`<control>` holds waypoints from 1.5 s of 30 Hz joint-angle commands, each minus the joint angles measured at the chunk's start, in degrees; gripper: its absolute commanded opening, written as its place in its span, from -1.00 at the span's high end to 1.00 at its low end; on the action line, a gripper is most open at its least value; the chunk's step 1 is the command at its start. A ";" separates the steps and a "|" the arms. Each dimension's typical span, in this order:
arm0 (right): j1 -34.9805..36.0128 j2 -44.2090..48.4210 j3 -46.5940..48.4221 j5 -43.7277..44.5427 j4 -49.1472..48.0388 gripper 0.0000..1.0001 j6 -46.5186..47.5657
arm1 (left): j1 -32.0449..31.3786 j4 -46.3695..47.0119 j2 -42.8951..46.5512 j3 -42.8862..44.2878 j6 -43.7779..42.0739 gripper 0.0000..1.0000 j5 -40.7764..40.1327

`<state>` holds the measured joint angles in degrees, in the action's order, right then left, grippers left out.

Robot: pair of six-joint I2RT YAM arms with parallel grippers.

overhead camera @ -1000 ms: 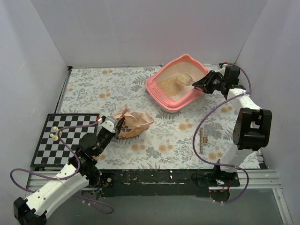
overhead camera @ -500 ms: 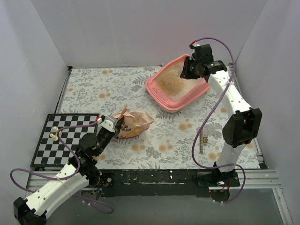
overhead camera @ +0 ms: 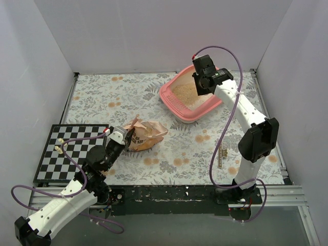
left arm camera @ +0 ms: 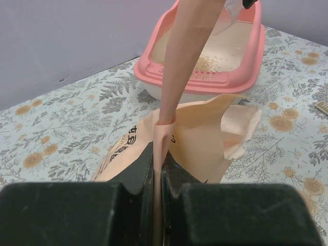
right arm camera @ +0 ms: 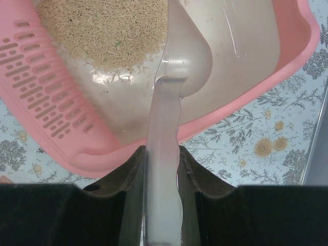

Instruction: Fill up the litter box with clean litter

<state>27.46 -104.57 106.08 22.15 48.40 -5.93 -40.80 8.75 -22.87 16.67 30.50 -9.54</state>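
One loose tan litter pile (right arm camera: 105,31) in pink litter box (right arm camera: 46,123)

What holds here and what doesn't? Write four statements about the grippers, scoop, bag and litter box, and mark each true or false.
1. The right gripper is shut on the handle of the clear scoop. True.
2. The litter box is bare inside. False: tan litter lies piled in the litter box.
3. The left gripper pinches an edge of the orange bag. True.
4. The bag lies on the checkerboard. False: it lies on the floral cloth, beside the checkerboard.
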 commanded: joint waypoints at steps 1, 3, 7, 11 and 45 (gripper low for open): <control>2.77 7.62 1.67 0.89 0.90 0.97 1.37 | -0.25 0.30 0.38 2.14 0.61 1.00 -0.92; 3.12 11.13 0.80 -3.58 1.78 0.97 -0.12 | -0.34 0.30 0.29 2.14 0.61 1.00 -1.18; 3.12 21.31 -8.76 -14.47 -0.14 0.97 -2.24 | -0.25 0.39 -0.33 2.23 0.35 1.00 -1.62; 3.12 29.85 -20.97 -26.26 -1.21 0.97 -2.59 | -0.25 0.39 -0.33 2.23 0.17 1.00 -2.67; 2.95 39.70 -52.20 -39.36 -17.63 -0.70 4.43 | -0.34 -3.74 -9.37 13.82 2.63 1.00 3.73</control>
<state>30.70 -68.75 51.59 -14.37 33.91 -6.17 -40.99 4.99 -29.21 22.61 31.33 -10.87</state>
